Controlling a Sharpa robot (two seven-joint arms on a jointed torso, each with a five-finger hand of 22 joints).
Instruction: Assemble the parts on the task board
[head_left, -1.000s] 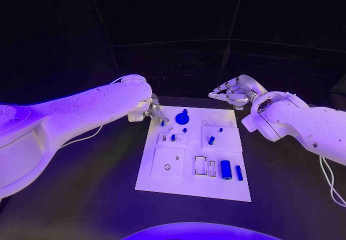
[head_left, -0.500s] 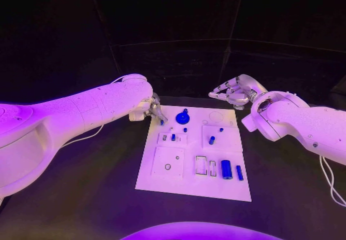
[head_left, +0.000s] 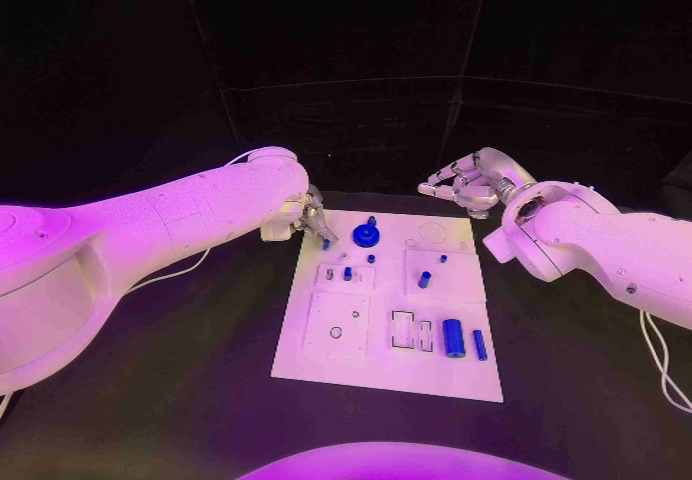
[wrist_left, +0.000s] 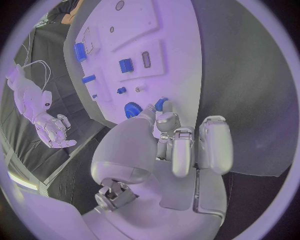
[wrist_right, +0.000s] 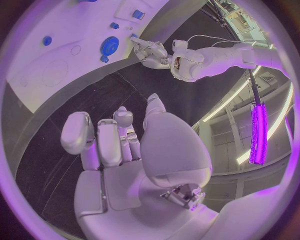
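The white task board (head_left: 433, 375) lies in the middle of the table. My left hand (head_left: 300, 217) hovers at its far left corner, fingers curled, and has its fingertips around a small blue peg (wrist_left: 162, 104), not yet gripped. Right beside it a blue gear (head_left: 365, 236) sits on the board. My right hand (head_left: 464, 185) hangs above the far right corner with fingers apart and nothing in it. Small blue pegs (head_left: 423, 281) stand mid-board. A thick blue cylinder (head_left: 453, 339) and a slimmer one (head_left: 479, 345) lie near the front right.
Raised white blocks with slots and holes (head_left: 336, 328) cover the board's left and middle. Black table (head_left: 173, 400) surrounds the board on all sides. In the left wrist view the right hand (wrist_left: 53, 131) hangs beyond the board's far edge.
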